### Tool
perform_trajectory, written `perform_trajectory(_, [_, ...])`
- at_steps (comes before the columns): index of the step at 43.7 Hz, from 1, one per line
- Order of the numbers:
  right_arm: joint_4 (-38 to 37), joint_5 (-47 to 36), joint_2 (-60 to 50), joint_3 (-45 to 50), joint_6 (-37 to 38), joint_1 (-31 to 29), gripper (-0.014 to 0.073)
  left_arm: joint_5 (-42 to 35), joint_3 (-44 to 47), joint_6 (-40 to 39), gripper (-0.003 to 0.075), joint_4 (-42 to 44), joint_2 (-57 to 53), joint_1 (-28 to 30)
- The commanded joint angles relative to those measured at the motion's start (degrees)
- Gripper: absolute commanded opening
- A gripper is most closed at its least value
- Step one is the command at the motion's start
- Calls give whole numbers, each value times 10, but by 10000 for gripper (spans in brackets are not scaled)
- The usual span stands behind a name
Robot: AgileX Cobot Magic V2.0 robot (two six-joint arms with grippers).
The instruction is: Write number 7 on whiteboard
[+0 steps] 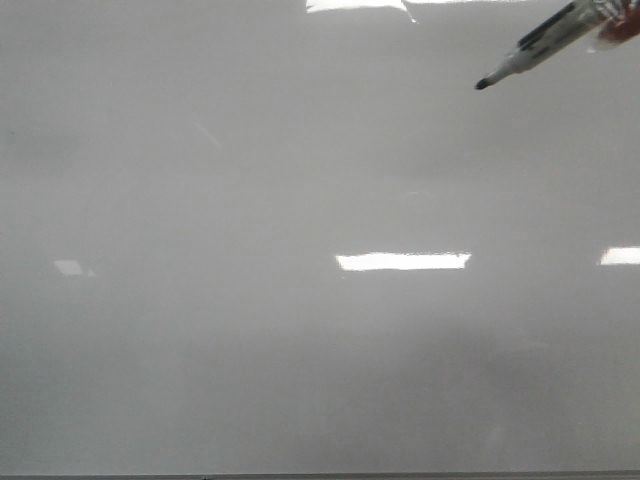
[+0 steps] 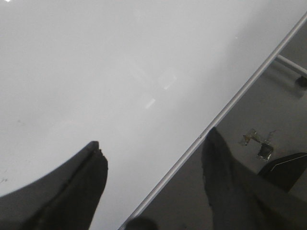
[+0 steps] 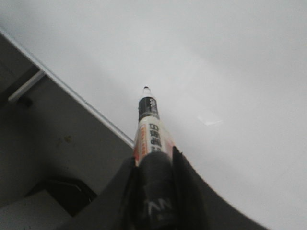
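The whiteboard [image 1: 250, 180] fills the front view, glossy pale grey with bright light reflections; no number 7 shows on it. A marker [image 1: 540, 42] with a black tip enters at the top right, its tip over the board; I cannot tell if it touches. In the right wrist view my right gripper [image 3: 153, 158] is shut on the marker [image 3: 149, 125], which points out over the whiteboard [image 3: 230, 72] near its metal edge. In the left wrist view my left gripper [image 2: 153, 143] is open and empty, straddling the edge of the whiteboard [image 2: 96, 72].
The board's thin dark bottom edge [image 1: 320, 476] runs along the front. Beyond the board's metal frame [image 2: 240, 96] lies a dark floor with a metal bar [image 2: 290, 64] and a dark object [image 2: 285, 167]. A dark floor area [image 3: 48, 134] shows past the frame.
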Motion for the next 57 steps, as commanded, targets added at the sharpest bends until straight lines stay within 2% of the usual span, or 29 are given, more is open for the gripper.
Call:
perform_trajectory(1, [4, -98, -43, 34, 54, -31, -67, -37, -6, -7, 417, -15, -8, 9])
perform_trajectory(9, [6, -255, -68, 116, 72, -36, -67, -44, 1, -7, 417, -15, -7, 10])
perform_trajectory(18, [27, -333, -26, 104, 72, -17, -67, -53, 1, -7, 417, -17, -7, 10])
perform_trajectory(27, [30, -348, 53, 48, 72, 11, -67, -54, 1, -7, 417, -21, -7, 10])
perform_trajectory(44, [30, -386, 176, -33, 72, 12, -67, -62, 1, -7, 417, -29, -7, 10])
perform_trajectory(57, [30, -382, 200, -49, 72, 3, -67, -63, 1, -7, 417, -30, -7, 10])
